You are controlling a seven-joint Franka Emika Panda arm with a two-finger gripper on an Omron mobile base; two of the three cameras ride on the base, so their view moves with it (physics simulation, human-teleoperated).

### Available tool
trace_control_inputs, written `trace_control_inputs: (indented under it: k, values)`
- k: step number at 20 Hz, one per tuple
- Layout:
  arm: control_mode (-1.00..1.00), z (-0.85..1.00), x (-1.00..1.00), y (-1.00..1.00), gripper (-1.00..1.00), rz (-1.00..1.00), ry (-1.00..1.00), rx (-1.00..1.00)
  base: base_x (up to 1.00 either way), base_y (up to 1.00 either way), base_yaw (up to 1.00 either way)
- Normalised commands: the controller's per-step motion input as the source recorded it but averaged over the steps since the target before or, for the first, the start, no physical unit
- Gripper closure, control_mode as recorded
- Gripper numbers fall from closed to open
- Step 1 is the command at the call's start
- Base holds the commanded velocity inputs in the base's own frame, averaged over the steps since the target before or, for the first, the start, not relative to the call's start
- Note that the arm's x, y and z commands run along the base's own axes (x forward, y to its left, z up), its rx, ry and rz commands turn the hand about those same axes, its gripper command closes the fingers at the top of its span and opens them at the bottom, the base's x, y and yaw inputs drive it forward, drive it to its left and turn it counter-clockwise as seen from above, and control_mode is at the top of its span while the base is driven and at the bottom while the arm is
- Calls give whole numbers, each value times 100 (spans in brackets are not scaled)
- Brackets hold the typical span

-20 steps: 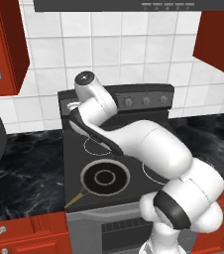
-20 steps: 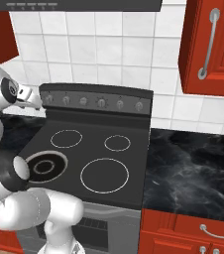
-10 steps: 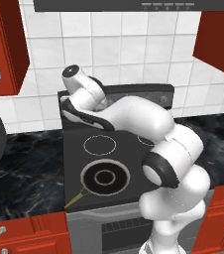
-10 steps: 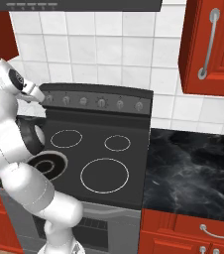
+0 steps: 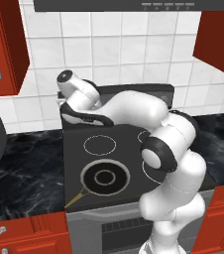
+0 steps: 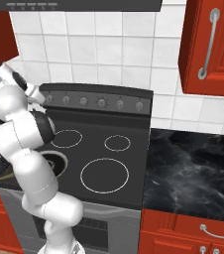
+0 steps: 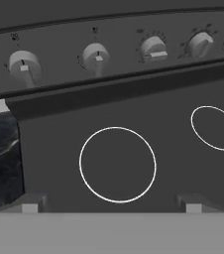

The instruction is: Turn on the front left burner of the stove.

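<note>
Front left burner (image 5: 104, 177), under the frying pan (image 5: 104, 178) at the stove's (image 6: 134, 163) front-left corner, not yet lit. Arm swung further left; gripper (image 7: 111, 206) held wide, now faced at left knobs (image 7: 24, 66).

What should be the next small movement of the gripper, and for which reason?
Probably advance toward the leftmost knob on the stove back panel. In the hand view the knobs lie ahead, untouched, and the gripper fingertips are spread with nothing between them.

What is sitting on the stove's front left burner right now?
A black frying pan sits on the stove, covering the front left burner, so its outline cannot be seen.
</note>
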Motion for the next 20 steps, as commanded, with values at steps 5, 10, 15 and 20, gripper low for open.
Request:
trace_control_inputs:
  k: [5,10,15,20]
  values:
    - [-100,-46,12,0,-100,3,-31,9,0,0,0]
    - [-100,-13,11,0,-100,4,-33,15,0,0,0]
    - [-100,0,18,0,-100,0,-12,15,0,0,0]
    - [-100,0,24,0,-100,0,11,1,0,0,0]
